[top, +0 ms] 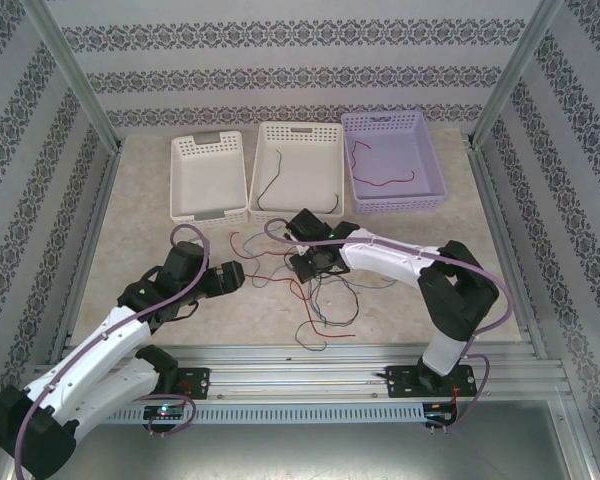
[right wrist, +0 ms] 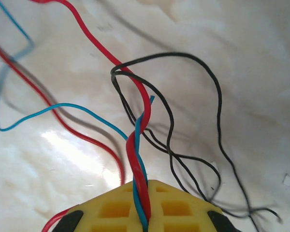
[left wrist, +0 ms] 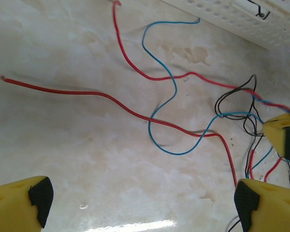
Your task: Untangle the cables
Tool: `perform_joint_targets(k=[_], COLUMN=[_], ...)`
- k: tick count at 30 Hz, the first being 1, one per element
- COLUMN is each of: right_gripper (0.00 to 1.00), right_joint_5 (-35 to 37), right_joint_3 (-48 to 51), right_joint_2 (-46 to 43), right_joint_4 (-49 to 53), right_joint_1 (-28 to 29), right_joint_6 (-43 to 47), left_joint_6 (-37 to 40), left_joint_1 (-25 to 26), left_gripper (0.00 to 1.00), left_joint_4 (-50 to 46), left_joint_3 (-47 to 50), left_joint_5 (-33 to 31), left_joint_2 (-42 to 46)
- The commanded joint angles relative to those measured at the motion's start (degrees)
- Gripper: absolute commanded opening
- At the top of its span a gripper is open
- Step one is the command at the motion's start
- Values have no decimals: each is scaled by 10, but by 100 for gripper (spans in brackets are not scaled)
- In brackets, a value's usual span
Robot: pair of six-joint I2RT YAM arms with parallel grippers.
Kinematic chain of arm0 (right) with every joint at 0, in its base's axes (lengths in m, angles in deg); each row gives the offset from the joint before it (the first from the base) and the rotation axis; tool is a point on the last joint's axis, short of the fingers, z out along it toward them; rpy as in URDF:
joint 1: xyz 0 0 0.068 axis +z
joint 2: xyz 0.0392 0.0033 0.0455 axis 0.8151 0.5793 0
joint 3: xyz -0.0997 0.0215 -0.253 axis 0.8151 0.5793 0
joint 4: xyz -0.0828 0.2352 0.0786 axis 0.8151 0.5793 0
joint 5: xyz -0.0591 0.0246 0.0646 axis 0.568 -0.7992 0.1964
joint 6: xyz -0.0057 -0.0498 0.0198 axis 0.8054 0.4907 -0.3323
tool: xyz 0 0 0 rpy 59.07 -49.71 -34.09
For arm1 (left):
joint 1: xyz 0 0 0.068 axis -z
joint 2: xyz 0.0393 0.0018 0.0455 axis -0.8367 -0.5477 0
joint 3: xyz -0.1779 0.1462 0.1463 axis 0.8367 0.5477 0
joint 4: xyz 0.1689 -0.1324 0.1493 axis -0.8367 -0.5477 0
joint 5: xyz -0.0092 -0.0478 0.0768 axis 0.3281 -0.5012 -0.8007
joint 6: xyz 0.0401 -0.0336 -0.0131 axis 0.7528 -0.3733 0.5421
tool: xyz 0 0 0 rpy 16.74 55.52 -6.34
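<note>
Bright, even light falling from overhead onto the pale marbled tabletop (top: 140, 210), white glare pooling on it in both wrist views, cables (right wrist: 140, 145) casting soft grey shadows, their loops blurring toward the left edge of the right wrist view, overhead picture looking slightly soft.

Marbled table (top: 488, 253): loose cables (top: 318, 296), three baskets (top: 298, 126) (far edge).

You've got 2 arms, same build: left arm (top: 100, 350) & right arm (top: 390, 258) have white shells w/ black joint housings, each w/ a thick mauve cable (top: 185, 235) looping alongside. Black base plates (top: 185, 383) at the btm, tiny lit LEDs nr them. Your left gripper (left wrist: 142, 198): yellow fingers (left wrist: 14, 208), black pads (left wrist: 41, 195). Right gripper (right wrist: 144, 205): yellow, square recesses moulded in, black at the corners.
</note>
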Motion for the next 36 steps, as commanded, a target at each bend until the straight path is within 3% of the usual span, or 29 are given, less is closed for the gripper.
perform_joint_targets(k=[1, 10, 21, 25, 32, 36], right_gripper=[0, 0, 0, 0, 0, 0], right_joint_5=[-48, -184, -277, -300, -353, -358], right_joint_3=[-28, -30, 7, 9, 21, 20], right_joint_2=[-60, -160, -192, -193, -196, -194], right_joint_4=[2, -34, -81, -92, -127, -123], right_joint_1=[1, 3, -3, -5, -9, -11], right_joint_6=[22, 30, 22, 15, -10, -14], left_joint_6=[-35, -78, -103, -104, -90, -84], left_joint_1=[24, 79, 85, 86, 88, 90], left_gripper=[97, 97, 97, 90, 66, 68], left_joint_4=[69, 199, 365, 390, 430, 457], left_joint_3=[8, 12, 79, 89, 93, 100], left_joint_5=[-7, -1, 43, 51, 66, 73], left_joint_2=[-14, -46, -18, -18, -41, -52])
